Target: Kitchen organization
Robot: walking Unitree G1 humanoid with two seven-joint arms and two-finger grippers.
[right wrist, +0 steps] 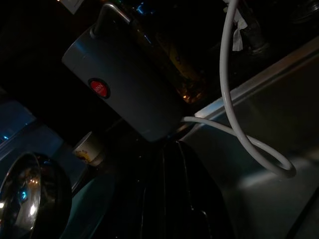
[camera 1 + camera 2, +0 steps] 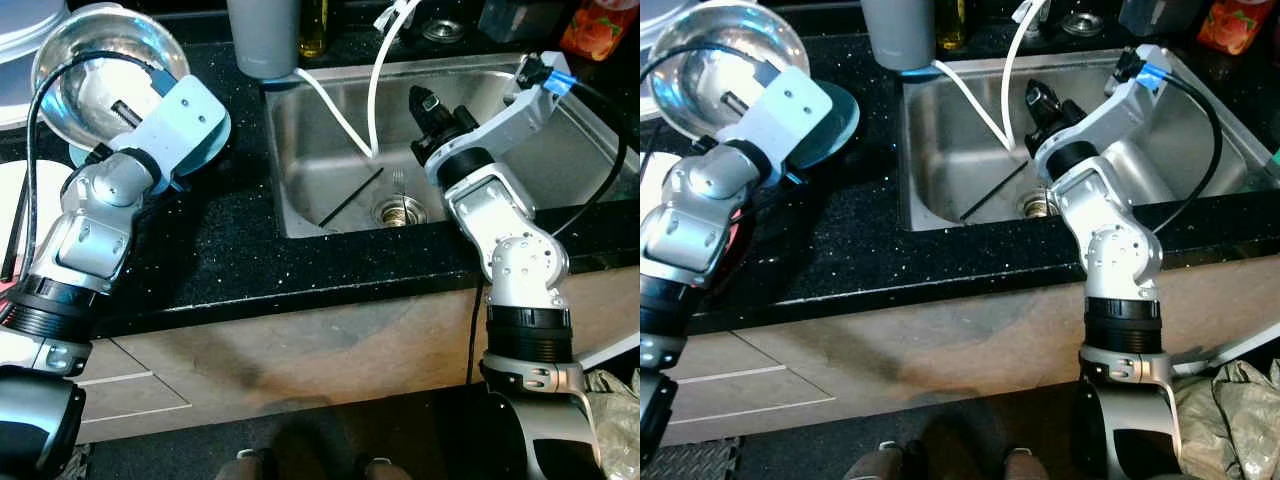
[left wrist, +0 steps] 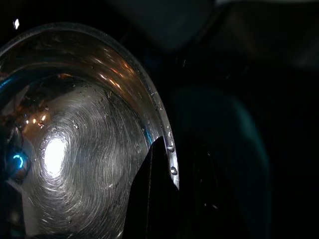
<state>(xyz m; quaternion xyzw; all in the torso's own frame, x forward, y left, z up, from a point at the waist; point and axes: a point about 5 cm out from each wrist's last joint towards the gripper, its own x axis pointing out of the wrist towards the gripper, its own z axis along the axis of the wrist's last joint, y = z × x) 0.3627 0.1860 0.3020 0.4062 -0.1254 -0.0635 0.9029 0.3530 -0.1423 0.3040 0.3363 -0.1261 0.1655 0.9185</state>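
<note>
Up left, left gripper (image 3: 159, 164) clamped on steel bowl (image 2: 95, 70) rim.

**Bright head views, dark wrist views**

The head views are evenly lit and sharp, with straight edges bowing toward the corners. The steel bowl (image 2: 105, 70) at 10 o'clock glares white. The black desk (image 2: 230, 250) sparkles with specks. Both wrist views are dim; a hot spot burns inside the bowl, and the near black fingers (image 3: 154, 199) are soft.
</note>
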